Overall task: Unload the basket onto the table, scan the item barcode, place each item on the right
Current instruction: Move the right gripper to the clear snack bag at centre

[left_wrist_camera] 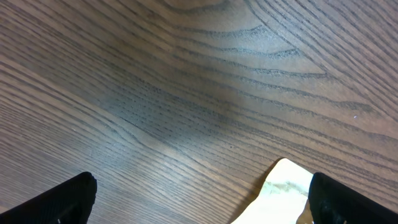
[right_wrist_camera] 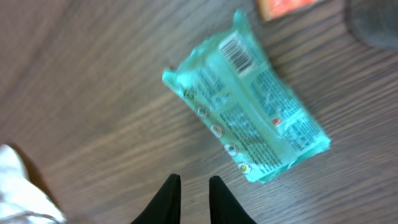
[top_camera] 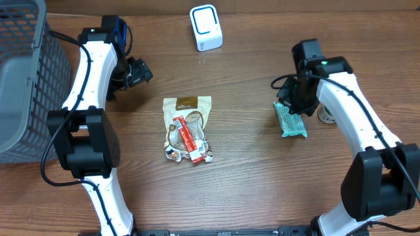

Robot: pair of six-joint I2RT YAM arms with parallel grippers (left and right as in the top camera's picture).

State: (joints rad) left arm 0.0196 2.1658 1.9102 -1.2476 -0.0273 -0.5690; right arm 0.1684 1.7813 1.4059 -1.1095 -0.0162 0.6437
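A teal packet (top_camera: 291,121) lies flat on the wooden table at the right. In the right wrist view the teal packet (right_wrist_camera: 249,106) shows its barcode (right_wrist_camera: 239,53) face up. My right gripper (top_camera: 298,98) hovers just beside it. Only a narrow gap separates the fingers of my right gripper (right_wrist_camera: 194,183), and nothing is between them. A white scanner (top_camera: 206,27) stands at the back centre. My left gripper (top_camera: 134,71) hangs wide open and empty at the back left; in its own view the left gripper (left_wrist_camera: 202,202) is over bare wood.
A pale snack pouch (top_camera: 188,128) with a red stick pack on it lies mid-table; its corner (left_wrist_camera: 283,186) shows by my left fingers. A grey mesh basket (top_camera: 26,78) fills the far left. A small round object (top_camera: 326,116) sits right of the packet.
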